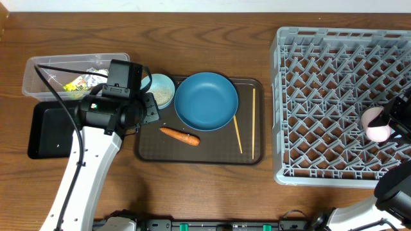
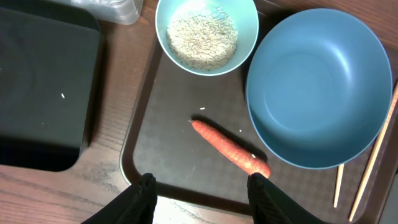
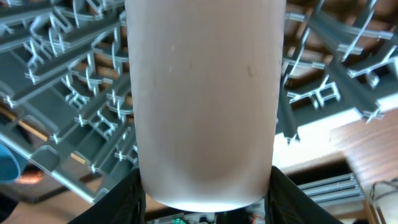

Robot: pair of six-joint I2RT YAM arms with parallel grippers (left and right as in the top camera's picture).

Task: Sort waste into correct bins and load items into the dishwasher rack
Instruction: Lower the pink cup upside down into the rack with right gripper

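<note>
Pink cup (image 3: 205, 99), pinched in my right fingers (image 3: 127, 205) at three o'clock in the rack (image 1: 321, 96), may snag pegs and tip; my spread, empty left fingers (image 2: 140, 199) could knock the carrot (image 2: 230, 149) sideways.

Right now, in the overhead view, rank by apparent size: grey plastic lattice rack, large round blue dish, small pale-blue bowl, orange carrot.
1. grey plastic lattice rack
2. large round blue dish
3. small pale-blue bowl and orange carrot: unsure; the carrot runs longer, the bowl is broader, partly hidden by the left arm.
</note>
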